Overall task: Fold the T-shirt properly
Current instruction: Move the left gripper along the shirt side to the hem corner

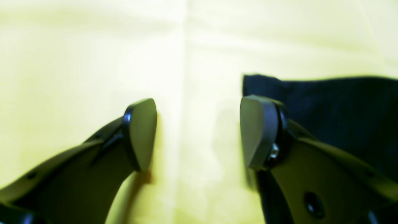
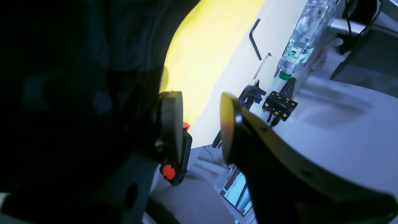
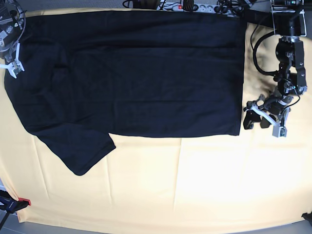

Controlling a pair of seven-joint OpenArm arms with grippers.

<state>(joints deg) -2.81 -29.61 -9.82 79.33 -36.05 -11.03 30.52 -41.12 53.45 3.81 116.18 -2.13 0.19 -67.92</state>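
Observation:
The black T-shirt [image 3: 136, 73] lies spread flat on the yellow cloth [image 3: 195, 185], one short sleeve [image 3: 80, 153] pointing to the front left. My left gripper [image 3: 257, 119] is open and empty, just off the shirt's lower right corner. In the left wrist view that gripper [image 1: 199, 133] hovers over yellow cloth, with the shirt corner [image 1: 342, 105] behind its right finger. My right gripper [image 3: 13, 67] is at the shirt's far left edge. In the right wrist view it [image 2: 200, 127] is open with nothing between the pads, and dark shirt fabric [image 2: 62, 62] fills the left.
The right wrist view shows a water bottle [image 2: 304, 34], two hex keys [image 2: 255, 37], a black clamp [image 2: 252, 93] and a yellow-dotted black block [image 2: 279, 105] on the white table edge. A red-tipped clamp [image 3: 19, 202] holds the cloth's front left corner. Cables [image 3: 195, 6] lie along the back.

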